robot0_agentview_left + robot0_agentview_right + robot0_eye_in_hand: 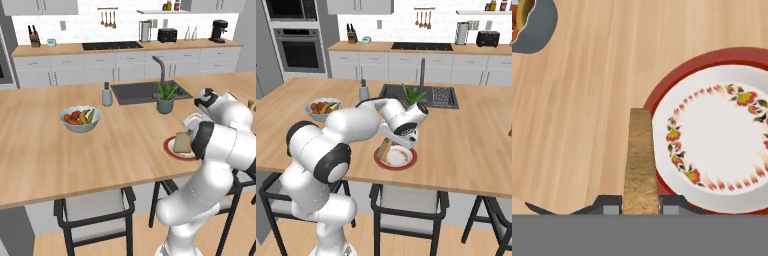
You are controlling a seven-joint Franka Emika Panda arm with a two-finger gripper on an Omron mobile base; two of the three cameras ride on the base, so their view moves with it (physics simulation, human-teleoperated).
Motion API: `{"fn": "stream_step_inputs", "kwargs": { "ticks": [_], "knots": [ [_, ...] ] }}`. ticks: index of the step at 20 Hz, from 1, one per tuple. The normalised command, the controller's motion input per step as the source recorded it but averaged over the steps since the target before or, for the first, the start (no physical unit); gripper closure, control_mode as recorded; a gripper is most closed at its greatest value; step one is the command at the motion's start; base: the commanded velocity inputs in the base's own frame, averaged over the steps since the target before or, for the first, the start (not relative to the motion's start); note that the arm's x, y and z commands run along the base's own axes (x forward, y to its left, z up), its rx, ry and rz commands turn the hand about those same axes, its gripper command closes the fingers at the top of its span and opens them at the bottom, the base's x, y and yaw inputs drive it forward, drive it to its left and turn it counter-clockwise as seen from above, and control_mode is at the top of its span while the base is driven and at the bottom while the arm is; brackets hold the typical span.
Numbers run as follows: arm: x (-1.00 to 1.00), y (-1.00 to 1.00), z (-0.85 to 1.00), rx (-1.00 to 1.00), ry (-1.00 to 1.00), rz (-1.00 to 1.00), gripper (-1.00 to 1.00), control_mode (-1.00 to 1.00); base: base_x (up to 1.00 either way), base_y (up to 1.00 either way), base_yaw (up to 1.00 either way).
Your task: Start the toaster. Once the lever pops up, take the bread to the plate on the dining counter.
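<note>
- A white robot arm reaches over the dining counter [45, 165], a wide light-wood top with a dark sink set into its far side.
- The gripper [641, 206] is clamped on the bread [640, 160], a tan slice with a darker crust held on edge between the two dark finger tips.
- The bread hangs at the near-left rim of the plate [712, 130], partly over the red rim and partly over bare wood; whether its lower edge touches the plate cannot be told.
- The plate, red-rimmed with a pale flowered centre, sits near the front edge of the dining counter, towards its right end as the left base view shows it, with nothing on it.
- The toaster [167, 34] stands far off on the wall-side counter, well apart from the arm; its lever is too small to read.
- Judged from this, the toasting and the carry look done, and the slice has arrived at the plate.
- What seems left: shift the slice further over the pale centre, lower it, and let go.
- A fruit bowl [80, 119] sits towards the left part of the dining counter, well apart from the plate.
</note>
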Motion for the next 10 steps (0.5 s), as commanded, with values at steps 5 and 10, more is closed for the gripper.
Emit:
{"fn": "stream_step_inputs", "kwargs": {
  "ticks": [5,10],
  "knots": [
    [0.05,-0.03,-0.01,0.01,0.01,0.0,1.0,-1.0,0.0,0.0,0.0],
    [0.0,0.0,-0.14,0.01,0.0,0.0,1.0,-1.0,0.0,0.0,0.0]
  ]
}}
